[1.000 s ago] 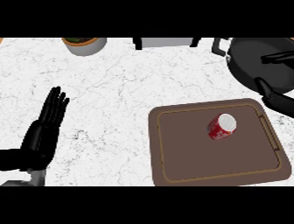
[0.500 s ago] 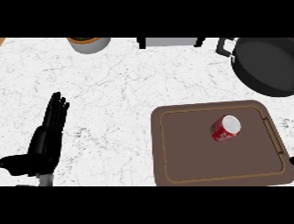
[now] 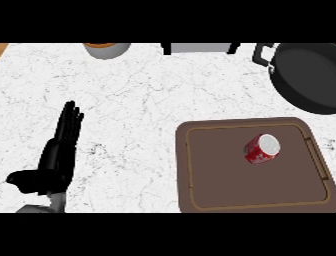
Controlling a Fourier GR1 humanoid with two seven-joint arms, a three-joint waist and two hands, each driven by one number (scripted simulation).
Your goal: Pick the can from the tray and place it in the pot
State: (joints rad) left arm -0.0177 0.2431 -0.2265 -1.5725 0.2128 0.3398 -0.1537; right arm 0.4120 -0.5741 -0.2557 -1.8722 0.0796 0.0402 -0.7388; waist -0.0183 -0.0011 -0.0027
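Observation:
A red can (image 3: 262, 149) with a white end stands upright on the brown tray (image 3: 223, 185) at the lower right. The black pot (image 3: 315, 76) sits at the far right, behind the tray, with a handle at its left rim. My left hand (image 3: 55, 159) rests open at the lower left, fingers straight and pointing away, well apart from the tray. My right hand shows nowhere in the head view.
A grey cup with a brown top (image 3: 107, 49) stands at the back edge, left of centre. A grey and black object (image 3: 199, 47) sits at the back middle. The white marble counter (image 3: 141, 100) spreads between hand and tray; wood floor shows at the far left.
My right hand, seen over the pot a second ago, has left the view. The view has shifted slightly. The can and tray have not moved.

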